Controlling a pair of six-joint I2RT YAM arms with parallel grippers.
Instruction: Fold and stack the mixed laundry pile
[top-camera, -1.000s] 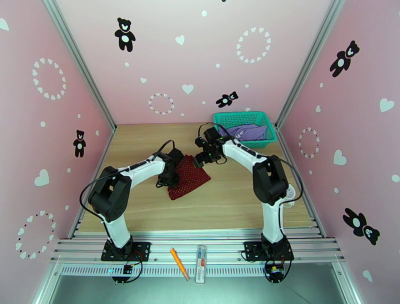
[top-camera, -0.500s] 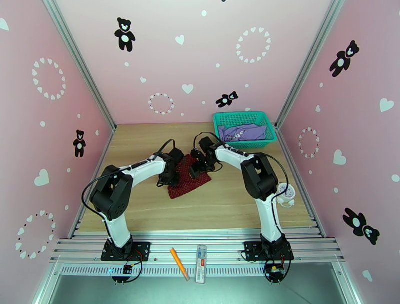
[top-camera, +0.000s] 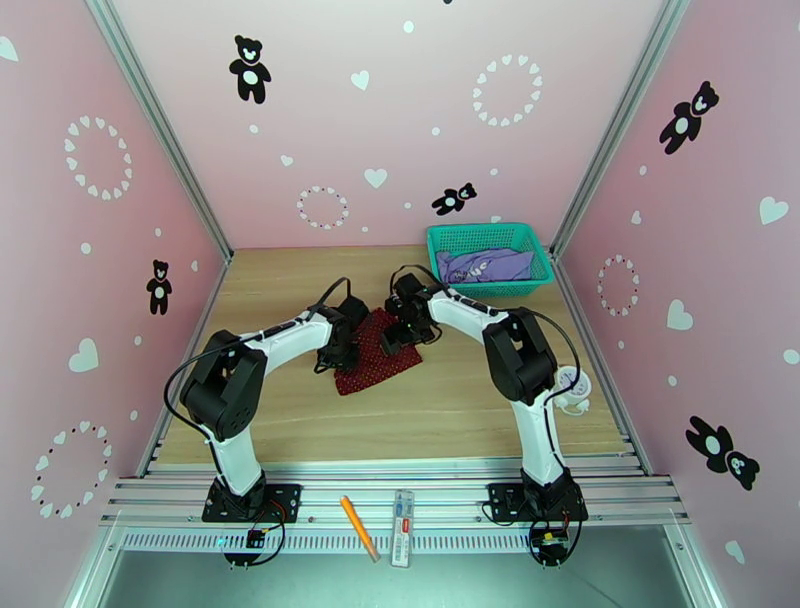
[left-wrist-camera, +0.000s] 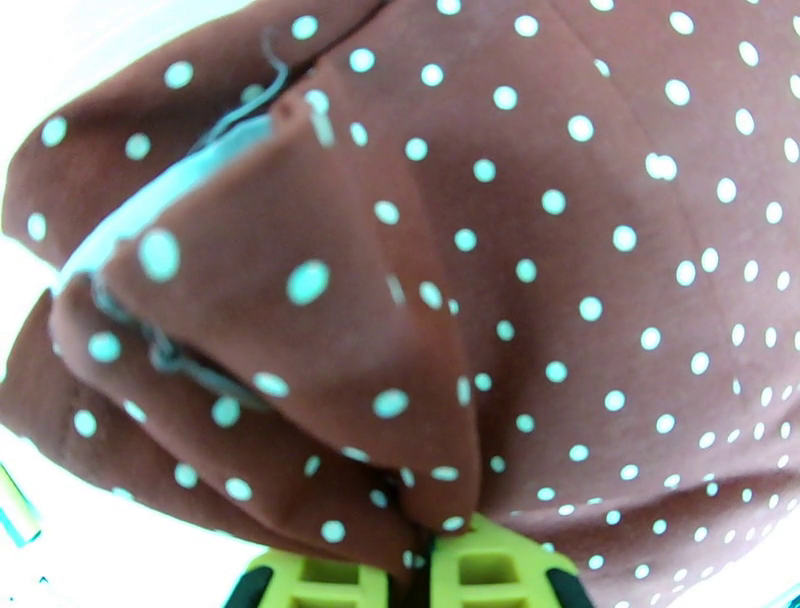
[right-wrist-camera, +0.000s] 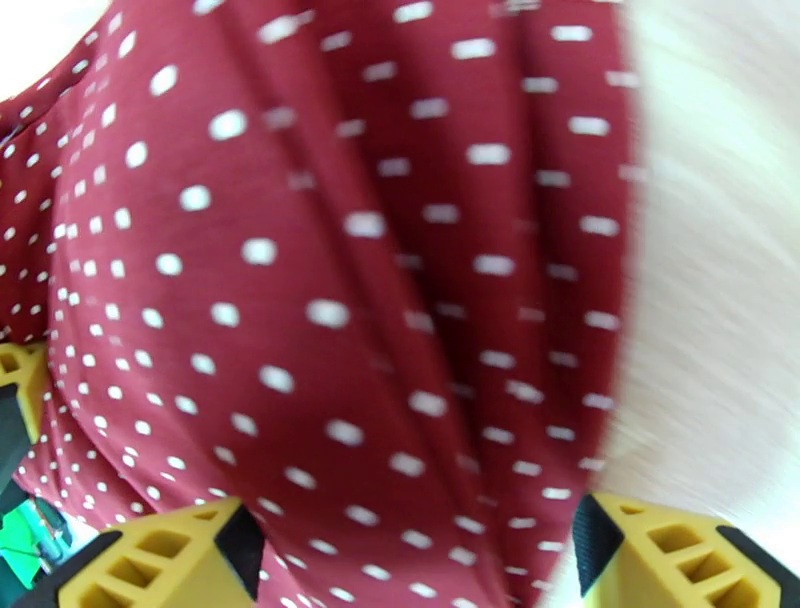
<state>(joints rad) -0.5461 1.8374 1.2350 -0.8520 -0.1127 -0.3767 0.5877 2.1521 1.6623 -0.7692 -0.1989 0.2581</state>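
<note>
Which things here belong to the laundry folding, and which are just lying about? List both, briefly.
Job in hand:
- dotted red cloth, pinched by the left gripper, with the open right gripper over it
- lavender T-shirt, lying in the teal basket

Lying about:
- orange pencil on the front rail
- clear plastic item beside it
- small white object by the right arm

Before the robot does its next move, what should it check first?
1. Left jaws gripping the red dotted cloth: ok, shut on a fold.
2. Right jaws open: ok, spread wide over the cloth.
3. Right jaws touching the cloth: cannot tell.
4. Cloth lying flat: not ok, bunched near the left jaws.
5. Purple T-shirt out of the teal basket: not ok, it lies inside.
</note>
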